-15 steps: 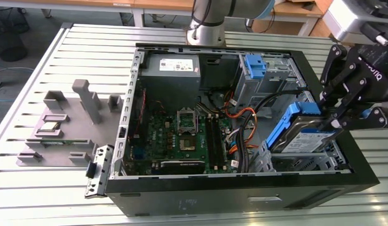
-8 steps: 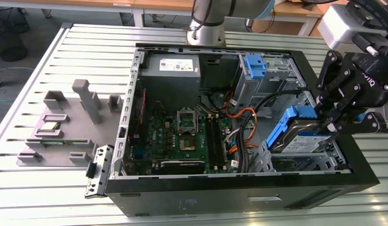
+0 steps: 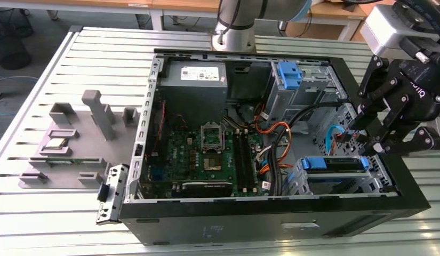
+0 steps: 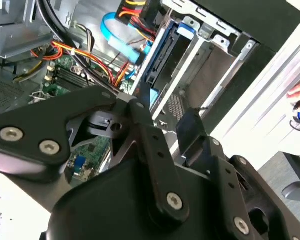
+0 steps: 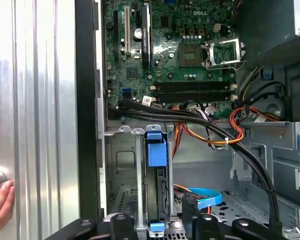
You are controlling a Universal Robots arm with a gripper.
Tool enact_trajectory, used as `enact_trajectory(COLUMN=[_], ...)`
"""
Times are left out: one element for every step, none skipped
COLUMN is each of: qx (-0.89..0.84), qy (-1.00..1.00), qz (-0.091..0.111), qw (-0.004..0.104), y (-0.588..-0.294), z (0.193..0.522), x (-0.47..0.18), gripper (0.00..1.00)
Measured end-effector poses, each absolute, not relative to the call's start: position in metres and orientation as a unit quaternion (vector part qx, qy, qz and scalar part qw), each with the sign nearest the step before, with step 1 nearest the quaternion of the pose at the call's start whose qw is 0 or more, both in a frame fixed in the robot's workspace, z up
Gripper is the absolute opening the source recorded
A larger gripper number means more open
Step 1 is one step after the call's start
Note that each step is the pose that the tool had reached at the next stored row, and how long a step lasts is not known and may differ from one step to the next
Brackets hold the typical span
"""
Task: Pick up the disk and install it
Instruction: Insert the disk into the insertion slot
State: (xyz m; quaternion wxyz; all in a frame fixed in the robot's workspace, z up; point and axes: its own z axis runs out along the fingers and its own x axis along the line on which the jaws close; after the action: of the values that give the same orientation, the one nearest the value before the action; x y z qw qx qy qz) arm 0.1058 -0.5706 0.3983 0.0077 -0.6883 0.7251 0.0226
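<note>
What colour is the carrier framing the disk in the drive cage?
Blue. The carrier shows best in the first wrist view, standing in the grey drive cage.

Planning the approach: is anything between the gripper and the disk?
Nothing visible. In the first wrist view the disk sits in the grey drive cage, directly ahead of the open gripper. The black cables and blue cable pass beside it, not across.
</note>
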Motion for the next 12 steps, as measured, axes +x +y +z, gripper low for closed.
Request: enact_trajectory(qx=[-0.688, -0.688, -0.688, -0.688, -0.689, -0.689, -0.689, -0.689, -0.690, -0.691, -0.692, -0.692], qy=[0.725, 0.725, 0.725, 0.725, 0.725, 0.725, 0.724, 0.724, 0.723, 0.723, 0.722, 0.721], qz=[0.023, 0.023, 0.023, 0.022, 0.021, 0.021, 0.021, 0.020, 0.020, 0.020, 0.020, 0.020], qw=[0.008, 0.008, 0.009, 0.010, 0.010, 0.011, 0.012, 0.012, 0.013, 0.013, 0.013, 0.014], y=[-0.571, -0.571, -0.571, -0.571, -0.571, -0.571, -0.571, -0.571, -0.570, -0.570, -0.568, -0.567], z=[0.398, 0.397, 0.396, 0.395, 0.393, 0.392, 0.390, 0.389, 0.387, 0.385, 0.384, 0.382], x=[0.106, 0.106, 0.106, 0.106, 0.106, 0.105, 0.105, 0.105, 0.104, 0.104, 0.103, 0.103], gripper=[0.48, 0.48, 0.48, 0.48, 0.48, 0.48, 0.48, 0.48, 0.48, 0.48, 0.48, 0.48])
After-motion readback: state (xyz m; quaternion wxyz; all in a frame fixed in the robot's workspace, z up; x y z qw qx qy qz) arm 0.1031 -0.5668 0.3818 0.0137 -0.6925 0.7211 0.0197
